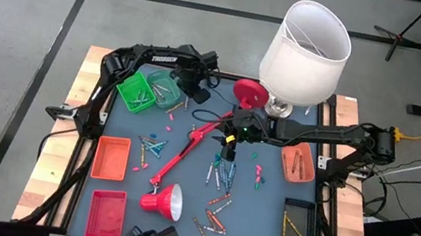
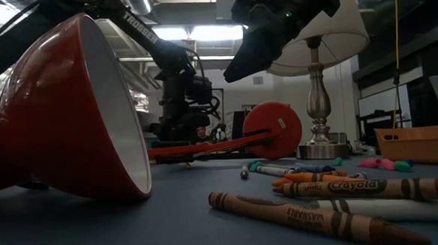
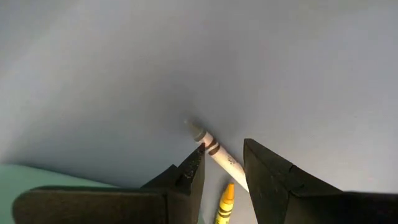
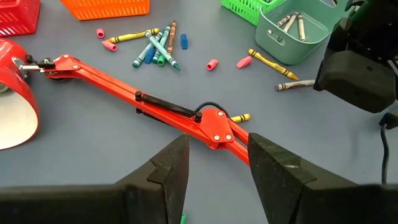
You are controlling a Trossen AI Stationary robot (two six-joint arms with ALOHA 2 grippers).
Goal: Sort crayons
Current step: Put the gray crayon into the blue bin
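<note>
White crayon (image 3: 219, 155) between left fingers (image 3: 192, 177)

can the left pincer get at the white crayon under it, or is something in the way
Probably yes: the left pincer hangs open right over the white crayon, a finger on each side. Only a yellow crayon lies close beside it.

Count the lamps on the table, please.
2: a white-shaded lamp stands at the table's edge; a red desk lamp lies tipped over across the middle. None seems hidden.

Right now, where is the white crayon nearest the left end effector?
The white crayon lies on the table between the open fingers of the left end effector, beside a yellow crayon, near the pale green bin.
</note>
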